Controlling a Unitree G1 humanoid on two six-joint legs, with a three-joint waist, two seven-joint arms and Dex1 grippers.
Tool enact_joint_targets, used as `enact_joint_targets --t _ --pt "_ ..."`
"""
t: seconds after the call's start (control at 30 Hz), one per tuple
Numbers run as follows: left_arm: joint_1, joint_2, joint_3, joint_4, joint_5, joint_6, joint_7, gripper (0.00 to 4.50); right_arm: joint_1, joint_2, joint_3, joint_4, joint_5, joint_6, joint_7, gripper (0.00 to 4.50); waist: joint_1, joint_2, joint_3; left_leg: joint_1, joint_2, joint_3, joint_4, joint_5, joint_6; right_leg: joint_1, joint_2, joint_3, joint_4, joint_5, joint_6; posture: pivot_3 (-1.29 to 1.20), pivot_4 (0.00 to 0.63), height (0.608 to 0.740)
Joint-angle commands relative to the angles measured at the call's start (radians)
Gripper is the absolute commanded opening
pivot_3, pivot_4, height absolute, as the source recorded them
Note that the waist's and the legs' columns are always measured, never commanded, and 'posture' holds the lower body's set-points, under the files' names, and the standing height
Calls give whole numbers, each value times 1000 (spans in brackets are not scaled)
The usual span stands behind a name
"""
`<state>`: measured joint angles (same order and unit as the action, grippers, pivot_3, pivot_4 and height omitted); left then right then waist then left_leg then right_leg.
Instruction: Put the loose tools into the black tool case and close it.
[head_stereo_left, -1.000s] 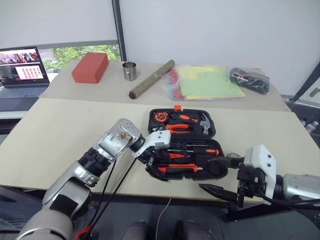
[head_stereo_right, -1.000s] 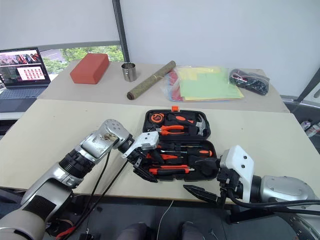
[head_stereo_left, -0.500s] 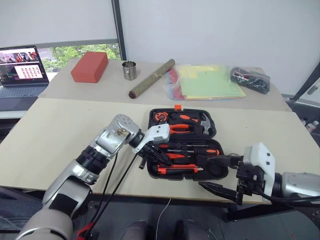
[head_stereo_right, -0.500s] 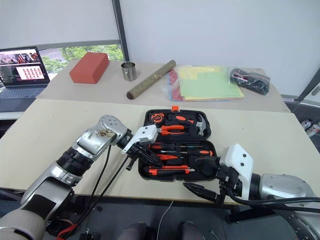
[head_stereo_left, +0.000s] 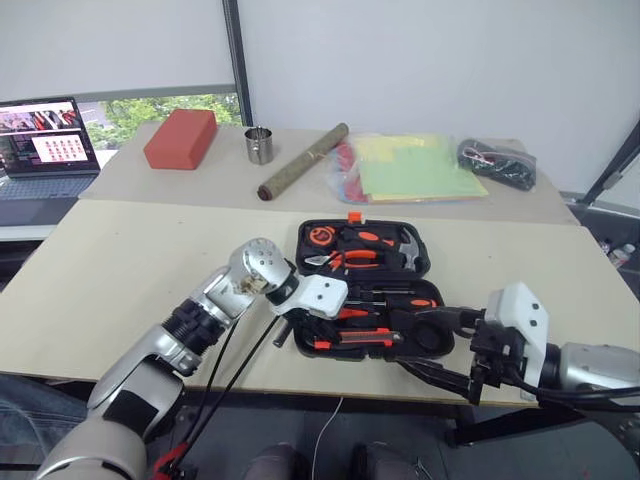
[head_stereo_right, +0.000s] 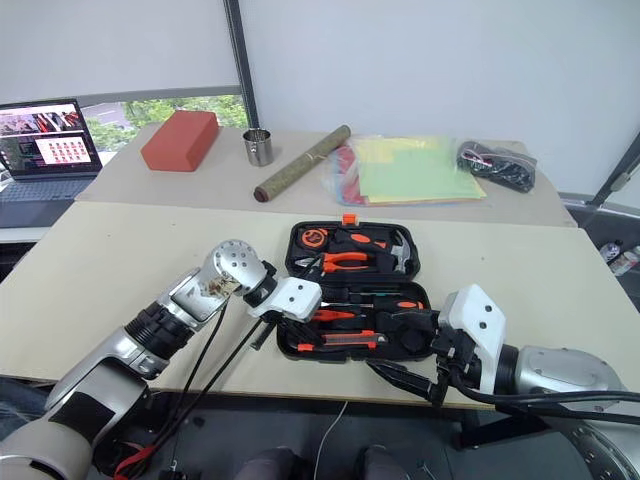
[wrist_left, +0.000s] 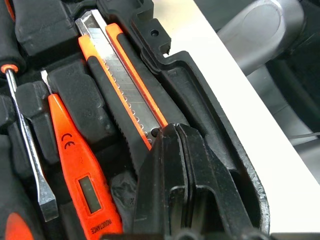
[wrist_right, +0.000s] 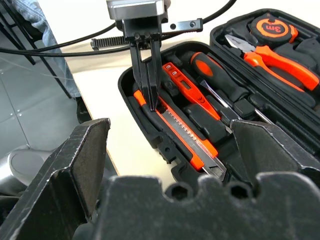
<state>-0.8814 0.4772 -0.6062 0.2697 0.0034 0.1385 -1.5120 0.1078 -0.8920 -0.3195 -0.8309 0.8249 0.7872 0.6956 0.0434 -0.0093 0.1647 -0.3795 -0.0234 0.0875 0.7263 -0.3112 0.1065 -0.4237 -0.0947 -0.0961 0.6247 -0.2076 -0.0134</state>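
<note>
Now closed left tool (wrist_right: 148, 97) inside tool case (head_stereo_left: 432, 262) near-edge, on utility knife (wrist_left: 127, 85)

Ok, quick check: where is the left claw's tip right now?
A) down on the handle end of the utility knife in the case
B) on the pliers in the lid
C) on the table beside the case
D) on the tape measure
A: the shut left claw presses down on the utility knife, which lies in its slot along the near edge of the open tool case.

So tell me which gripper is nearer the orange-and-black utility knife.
Left. The left gripper is shut, tips at the orange-and-black utility knife in the case; the right gripper is open, off the case's near right corner.
</note>
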Motion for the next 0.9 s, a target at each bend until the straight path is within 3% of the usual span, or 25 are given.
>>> enact_joint_targets --t 0.03,0.1,0.13,0.23,0.37,0.47,0.53,0.7,0.9 --pt "5 -3 33 50 -1 78 13 62 27 -12 -36 -12 -5 -11 5 4500 2 0 -1 0 0 0 0 0 0 0 -1 0 0 0 2 0 150 736" --pt "-16 9 134 17 -110 163 -24 62 79 -26 -95 -15 -1 4 21 4500 3 0 -1 -1 -1 0 1 0 1 0 -1 0 0 0 3 0 150 736" --pt "-19 15 170 0 -152 188 -39 563 102 -29 -122 -17 7 9 25 4500 1 -1 0 -4 -1 0 1 0 2 -3 -1 0 0 0 3 0 150 736" --pt "-23 45 347 -48 -324 274 -51 1352 205 -31 -274 7 22 30 65 4500 -2 -1 0 -13 -1 1 3 1 1 -13 -1 0 3 3 -1 0 150 736" --pt "-16 63 514 -60 -463 337 -27 2809 348 -45 -407 82 -95 -24 159 4500 -3 -1 0 -13 -1 0 4 2 1 -12 1 -2 3 3 -1 0 150 736" --pt "-37 83 543 -63 -523 433 -42 3837 371 -61 -412 171 -175 -81 196 4500 -3 -1 0 -13 -2 1 3 1 1 -9 2 -2 1 1 2 0 150 736" --pt "-29 95 531 -75 -506 409 -43 4415 347 -85 -346 258 -260 -147 204 4500 -3 -1 0 -9 -2 0 4 1 1 -4 2 -1 -1 -1 7 0 150 736" --pt "18 126 481 -118 -461 346 -64 4415 169 -111 -140 409 -357 -237 204 4500 -10 -1 1 -2 -2 1 3 -3 -6 0 1 2 0 -4 11 0 150 736" --pt "63 143 441 -190 -445 317 -67 4415 -70 -108 128 593 -514 -316 207 4500 -23 2 3 -2 -2 2 2 2 -2 -3 1 2 3 0 0 0 150 736"
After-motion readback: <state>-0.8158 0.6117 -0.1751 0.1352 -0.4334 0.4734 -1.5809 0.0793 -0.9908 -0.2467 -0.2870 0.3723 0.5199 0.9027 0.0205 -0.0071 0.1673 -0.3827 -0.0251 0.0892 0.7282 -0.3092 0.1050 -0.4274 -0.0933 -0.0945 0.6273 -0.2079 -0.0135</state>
